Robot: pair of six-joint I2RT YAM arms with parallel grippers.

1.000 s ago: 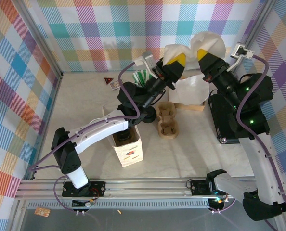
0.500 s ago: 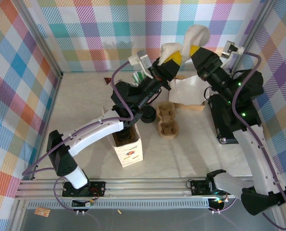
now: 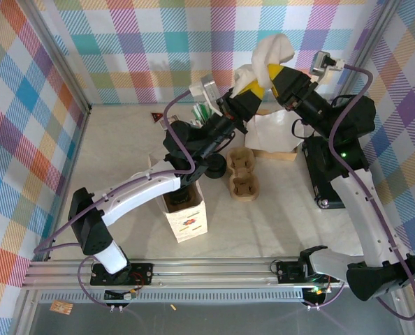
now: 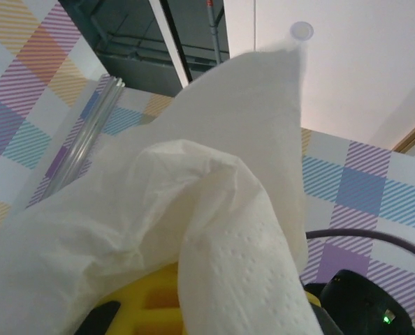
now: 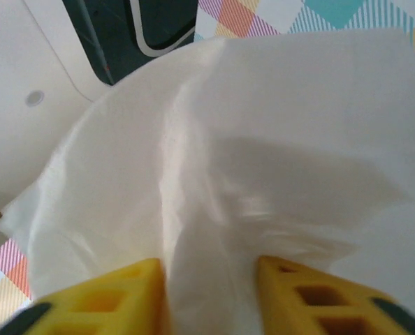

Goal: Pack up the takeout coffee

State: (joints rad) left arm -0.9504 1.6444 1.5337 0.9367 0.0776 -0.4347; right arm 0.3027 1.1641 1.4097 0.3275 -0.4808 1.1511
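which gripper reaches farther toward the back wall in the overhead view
The right gripper: it sits above and right of the left gripper, which is nearer the cardboard cup carrier. Both touch the white napkin.

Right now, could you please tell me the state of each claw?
Left claw: closed on the napkin.
Right claw: the napkin sits between its jaws; whether it grips cannot be told.
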